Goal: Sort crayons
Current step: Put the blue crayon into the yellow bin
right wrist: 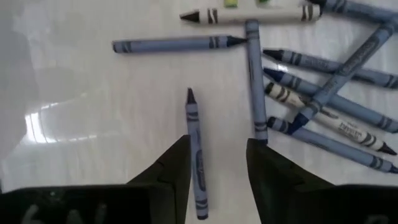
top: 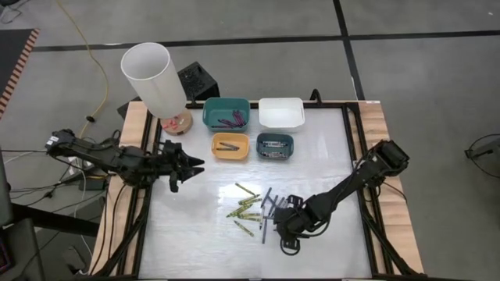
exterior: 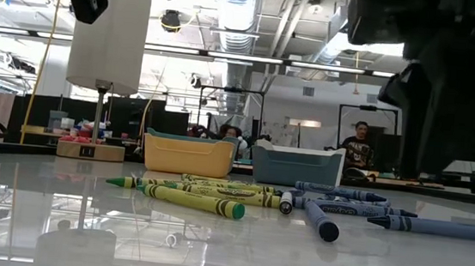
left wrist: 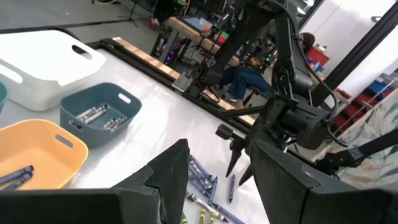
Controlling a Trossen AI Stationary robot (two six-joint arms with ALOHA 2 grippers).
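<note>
Probably robotics lab: exposed ceiling ducts (exterior: 240, 4), cluttered workbenches (exterior: 74, 132) behind.

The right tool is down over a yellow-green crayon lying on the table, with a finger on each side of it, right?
Not quite. In the right wrist view, the crayon lying on the table between the right tool's fingers is blue, not yellow-green. The yellow-green crayons lie farther off in the pile, as the high view shows.

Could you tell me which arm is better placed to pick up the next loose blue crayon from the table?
The right. Its gripper is open, low over the table, with a lone blue crayon lying between its fingers. The left gripper hangs near the yellow bin, away from the crayon pile.
</note>
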